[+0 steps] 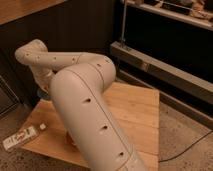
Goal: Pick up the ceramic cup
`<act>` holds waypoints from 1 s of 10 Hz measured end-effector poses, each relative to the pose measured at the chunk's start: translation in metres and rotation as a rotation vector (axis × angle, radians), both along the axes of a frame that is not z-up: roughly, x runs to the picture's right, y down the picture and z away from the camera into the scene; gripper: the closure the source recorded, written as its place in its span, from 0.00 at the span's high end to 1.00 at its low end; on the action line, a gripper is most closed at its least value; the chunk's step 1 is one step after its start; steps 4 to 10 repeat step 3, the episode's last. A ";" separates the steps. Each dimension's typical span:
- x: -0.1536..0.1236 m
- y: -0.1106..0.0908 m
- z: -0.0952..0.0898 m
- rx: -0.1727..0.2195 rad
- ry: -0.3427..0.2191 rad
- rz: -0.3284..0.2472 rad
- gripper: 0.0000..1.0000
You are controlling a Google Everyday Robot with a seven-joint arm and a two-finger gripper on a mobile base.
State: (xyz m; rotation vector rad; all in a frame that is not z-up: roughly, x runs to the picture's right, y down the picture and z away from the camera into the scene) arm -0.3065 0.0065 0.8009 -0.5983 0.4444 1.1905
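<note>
**Inspector:** Ceramic cup, small, light-blue, cylindrical: location?

**Assistant:** It cannot be confirmed. The large white robot arm (87,107) lies across the left half of the light wooden square table (135,112) and hides much of the table's surface. A pale bluish-grey patch (43,93) shows at the table's far-left corner, just beside the arm's lower segment. I cannot tell whether it is the cup.

**Inspector:** Gripper?

**Assistant:** The gripper is hidden. The arm's thinner segment runs leftward above the table's far edge, bends at a rounded joint (29,52) and drops toward the table's far-left corner, where the gripper would sit behind the arm's bulk. It is shut, but I cannot tell whether it is holding anything.

**Inspector:** Other items on the table?

**Assistant:** A reddish-brown patch (70,139) shows at the table's near side, tucked against the underside of the thick arm segment; its shape is too obscured to name. A small white block (42,126) rests on the table's near-left part. A flat white rectangular packet with dark markings (20,137) lies at the table's near-left corner, reaching past the edge.

**Inspector:** Surroundings?

**Assistant:** The table stands on a speckled grey floor (187,132). To the table's right a thin black cable (186,149) trails across the floor. Beyond the table's far-right side runs a long dark metal rack (165,67), with an upright post (123,25) rising from it.
</note>
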 end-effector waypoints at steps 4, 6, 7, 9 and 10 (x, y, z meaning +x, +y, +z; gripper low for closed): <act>-0.003 -0.004 0.000 0.018 -0.015 0.003 0.00; -0.003 -0.004 0.000 0.018 -0.015 0.003 0.00; -0.003 -0.004 0.000 0.018 -0.015 0.003 0.00; -0.003 -0.004 0.000 0.018 -0.015 0.003 0.00; -0.003 -0.004 0.000 0.018 -0.015 0.003 0.00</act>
